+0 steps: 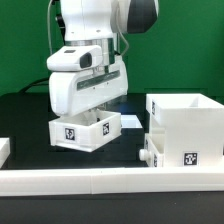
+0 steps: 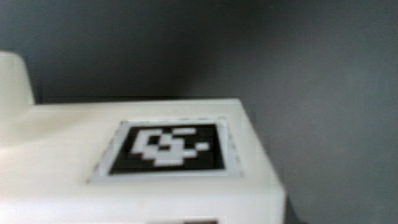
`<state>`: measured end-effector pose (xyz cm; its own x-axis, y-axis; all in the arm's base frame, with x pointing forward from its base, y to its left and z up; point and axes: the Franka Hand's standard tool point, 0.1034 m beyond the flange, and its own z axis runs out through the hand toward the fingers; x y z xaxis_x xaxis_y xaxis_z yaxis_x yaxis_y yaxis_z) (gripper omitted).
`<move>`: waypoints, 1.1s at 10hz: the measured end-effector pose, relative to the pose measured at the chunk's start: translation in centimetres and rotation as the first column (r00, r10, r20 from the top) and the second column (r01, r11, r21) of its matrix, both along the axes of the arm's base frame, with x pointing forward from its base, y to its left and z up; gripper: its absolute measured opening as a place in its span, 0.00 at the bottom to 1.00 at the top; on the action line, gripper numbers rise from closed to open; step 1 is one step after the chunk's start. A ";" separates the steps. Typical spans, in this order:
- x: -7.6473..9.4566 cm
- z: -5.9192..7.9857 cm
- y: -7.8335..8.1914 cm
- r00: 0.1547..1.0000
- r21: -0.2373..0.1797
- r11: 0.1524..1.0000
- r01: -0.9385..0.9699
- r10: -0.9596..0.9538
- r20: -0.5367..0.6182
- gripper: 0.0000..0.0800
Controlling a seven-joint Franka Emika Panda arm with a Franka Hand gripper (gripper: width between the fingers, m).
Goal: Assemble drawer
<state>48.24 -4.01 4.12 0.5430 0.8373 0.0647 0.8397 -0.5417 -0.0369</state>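
No readable text; only square tags on tray [image 1: 84, 130], box shell [image 1: 189, 130].

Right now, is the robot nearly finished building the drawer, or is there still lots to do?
Still a good way to go. Looks done: one small tray sits low against the box shell, apparently slid in. In hand: the arm is down over the other tray, and its gripper is holding it. Left: that tray still sits apart from the shell.
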 end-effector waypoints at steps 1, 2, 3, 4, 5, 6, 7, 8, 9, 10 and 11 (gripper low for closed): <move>0.3 0.1 -0.2 0.994 -0.007 0.994 -0.108 0.108 0.005 0.05; 0.9 0.3 -0.2 0.982 -0.017 0.982 -0.186 0.186 0.012 0.05; 1.5 0.5 -0.2 0.961 -0.031 0.961 -0.275 0.276 0.020 0.05; 1.7 0.6 -0.2 0.945 -0.042 0.944 -0.326 0.327 0.022 0.05; 1.7 0.6 -0.3 0.926 -0.044 0.926 -0.375 0.376 0.021 0.05; 1.6 0.5 -0.4 0.908 -0.046 0.908 -0.417 0.418 0.022 0.05; 1.6 0.5 -0.5 0.882 -0.051 0.881 -0.470 0.471 0.021 0.05; 1.9 0.5 -0.3 0.892 -0.046 0.891 -0.452 0.453 0.015 0.05; 2.6 0.6 0.3 0.892 -0.044 0.891 -0.451 0.452 0.010 0.05; 3.9 1.0 1.1 0.886 -0.049 0.885 -0.463 0.463 0.008 0.05; 5.0 1.2 1.9 0.884 -0.049 0.883 -0.466 0.467 -0.005 0.05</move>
<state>53.29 -2.10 5.34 0.0885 0.9959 0.0213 0.9960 -0.0882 -0.0146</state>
